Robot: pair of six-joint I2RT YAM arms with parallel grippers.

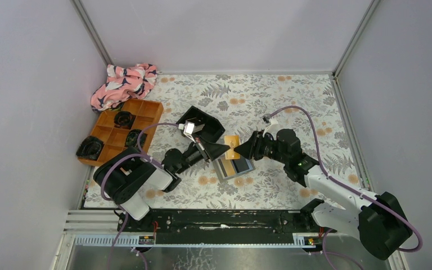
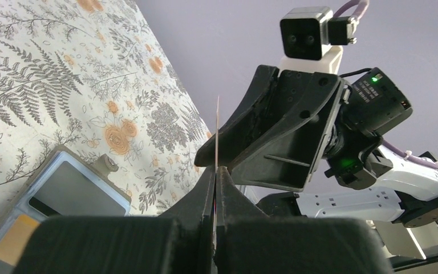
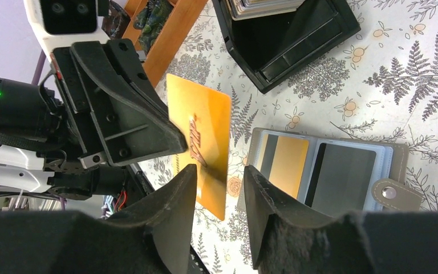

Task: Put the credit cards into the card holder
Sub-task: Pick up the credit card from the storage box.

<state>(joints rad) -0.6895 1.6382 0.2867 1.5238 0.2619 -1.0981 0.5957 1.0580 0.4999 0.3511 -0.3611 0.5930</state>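
Note:
My left gripper (image 1: 224, 149) is shut on a gold credit card (image 3: 202, 142) and holds it above the table. In the left wrist view the card (image 2: 217, 131) shows edge-on, sticking out past the shut fingertips of that gripper (image 2: 217, 171). My right gripper (image 3: 219, 171) faces it from the right with its jaws apart; the card's free end hangs in the gap and touches neither finger. The card holder (image 3: 396, 151) lies open below, with a gold card (image 3: 288, 165) and a grey card (image 3: 345, 174) in its sleeves. More credit cards (image 3: 262, 5) sit stacked in the black tray (image 3: 296, 51).
The black tray (image 1: 201, 125) lies behind the grippers. An orange compartment tray (image 1: 146, 110) with dark items sits at the left, and a pink patterned cloth (image 1: 124, 84) is bunched in the back left corner. Grey walls enclose the floral mat.

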